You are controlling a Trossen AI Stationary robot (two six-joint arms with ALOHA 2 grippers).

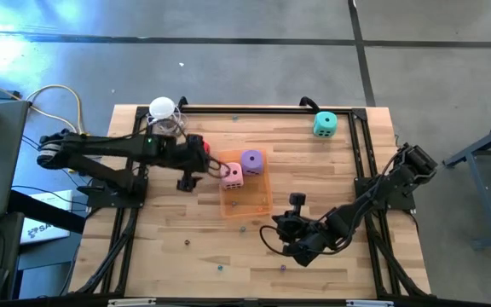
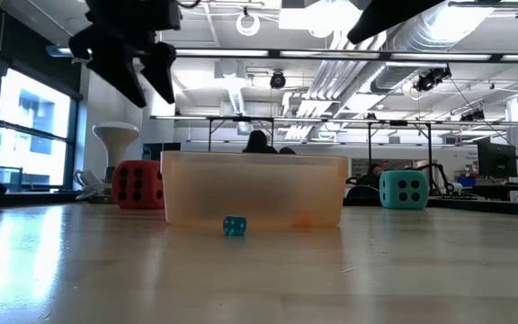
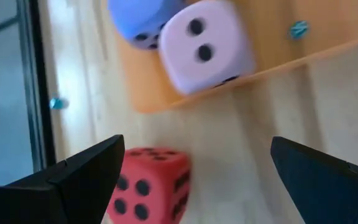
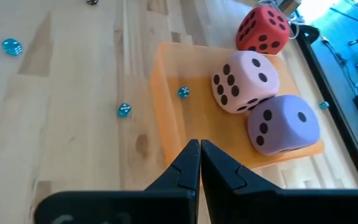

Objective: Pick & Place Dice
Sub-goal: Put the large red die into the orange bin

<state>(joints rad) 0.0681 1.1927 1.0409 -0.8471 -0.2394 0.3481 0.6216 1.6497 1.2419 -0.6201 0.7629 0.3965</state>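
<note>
Seen from above, the translucent orange tray (image 1: 247,201) sits near the middle of the wooden table (image 1: 169,222), with two dice tucked into its far end: the pink die (image 1: 232,175) and, just beside it toward 1 o'clock, the purple die (image 1: 251,160), the two touching or nearly so. The red die (image 1: 205,147) lies on the bare wood just outside the tray, toward 10 o'clock from the pink one. The teal die (image 1: 325,124) is well apart from all of this, alone near the far right corner of the table, at about 2 o'clock from the tray. The left gripper (image 1: 189,177) hangs close by the red die on the tray's left side, its fingers (image 3: 89,171) spread wide and holding nothing; its wrist camera looks down between them at the red die (image 3: 149,183) on the wood and the pink die (image 3: 205,45) in the tray beyond. The right gripper (image 1: 290,223) is held well above the table at about 5 o'clock from the tray, its fingertips pressed together with nothing between them, pointed toward the tray (image 4: 173,106). A few tiny teal dice (image 4: 124,110) lie scattered on the wood around the tray, and one small teal die (image 2: 234,226) shows in front of the tray at table height.
</note>
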